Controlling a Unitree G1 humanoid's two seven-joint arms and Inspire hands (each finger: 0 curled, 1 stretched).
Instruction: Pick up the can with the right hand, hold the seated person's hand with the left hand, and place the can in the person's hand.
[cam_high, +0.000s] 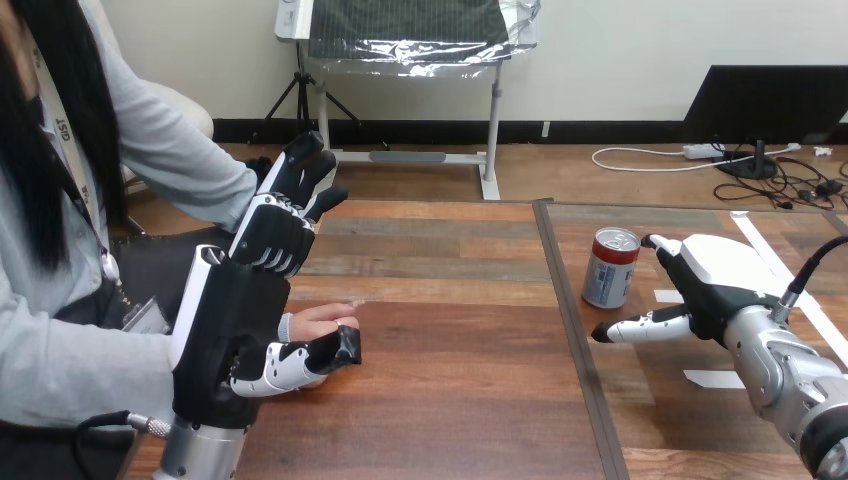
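Note:
A red, white and blue can (610, 267) stands upright on the right half of the wooden table (460, 400). My right hand (712, 282) is just right of it and open, its fingers reaching toward the can's top and its thumb stretched out low in front; nothing is gripped. At the left, my left hand (262, 300) is raised with straight fingers pointing away from me. The person's hand (325, 319) rests on the table behind it, its fingertips poking out just above my thumb. I cannot tell whether the two touch.
The person sits at the left side, one grey sleeve (190, 170) behind my left hand's fingers. A dark seam (570, 330) splits the tabletop. White tape strips (714, 378) lie on the right half near my right arm.

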